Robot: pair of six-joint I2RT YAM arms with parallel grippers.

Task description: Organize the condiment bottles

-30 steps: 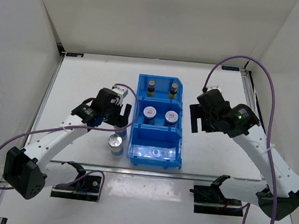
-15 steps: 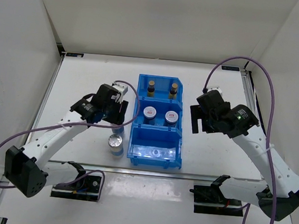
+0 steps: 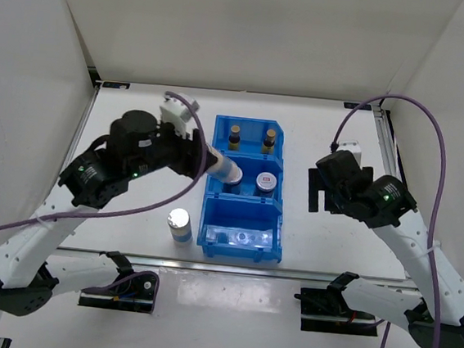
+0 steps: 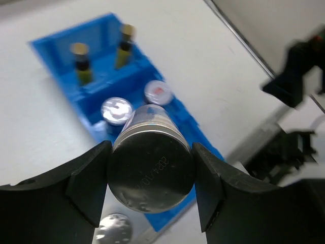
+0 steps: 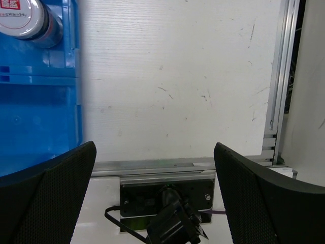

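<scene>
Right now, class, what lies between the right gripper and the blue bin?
Only bare white tabletop separates the right gripper from the blue bin, per the top view.

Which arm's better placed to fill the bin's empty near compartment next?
Left. The left gripper is shut on a white bottle above the blue bin. The right gripper is open, empty, off to the bin's right.

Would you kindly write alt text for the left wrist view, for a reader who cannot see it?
The left gripper clamps a silver-ended bottle, seen end-on, over a blue compartment bin. The bin holds two slim dark-brown bottles in its far compartment and two bottles with red-white top labels in the next; another silver top shows at the bottom edge.
</scene>
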